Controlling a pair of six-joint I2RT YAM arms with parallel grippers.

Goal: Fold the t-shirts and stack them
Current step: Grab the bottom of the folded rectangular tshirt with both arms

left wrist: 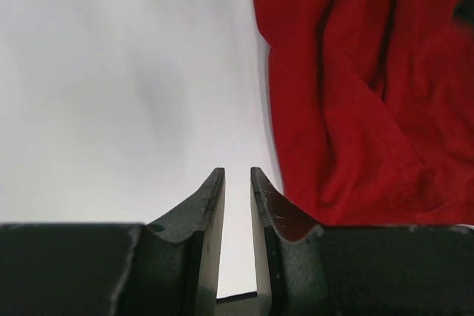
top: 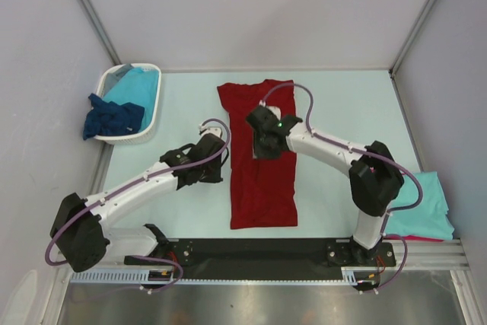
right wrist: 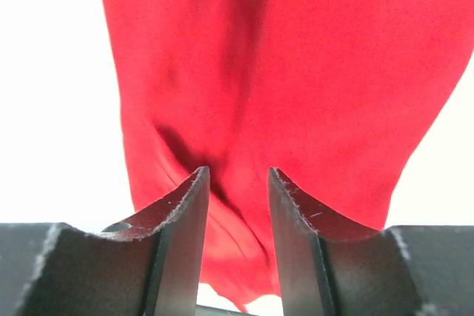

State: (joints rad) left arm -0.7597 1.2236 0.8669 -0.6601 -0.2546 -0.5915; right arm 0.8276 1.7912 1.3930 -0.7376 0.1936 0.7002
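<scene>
A dark red t-shirt lies in the middle of the table as a long narrow strip, with a sleeve spread at its far end. My right gripper hovers over its upper middle. In the right wrist view its jaws stand apart over the wrinkled red cloth, and they pinch nothing. My left gripper sits just off the shirt's left edge. Its jaws show a narrow gap with only bare table between them, and the red cloth lies to their right.
A white basket stands at the far left with a turquoise shirt inside and a navy shirt draped over its rim. Folded turquoise cloth rests on a red piece at the near right edge.
</scene>
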